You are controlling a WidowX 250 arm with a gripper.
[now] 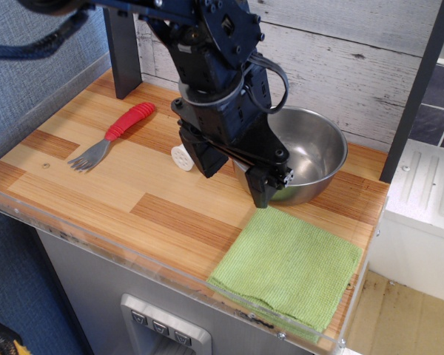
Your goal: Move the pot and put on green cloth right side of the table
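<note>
The pot (311,151), a shiny steel bowl, stands upright on the table (133,188) at the back right, just behind the green cloth (288,270). The cloth lies flat at the front right corner, its far edge almost touching the pot's base. My gripper (235,183) hangs low at the pot's near-left side with its black fingers spread apart. One finger (266,188) hovers in front of the pot, clear of its wall, and the other (206,159) stands over bare table to the left. The pot's rim does not lie between the fingers.
A fork with a red handle (111,137) lies at the left of the table. A small white round piece (182,157) sits beside the finger on the left. A dark post (124,52) stands at the back left, and a white plank wall (340,59) runs behind.
</note>
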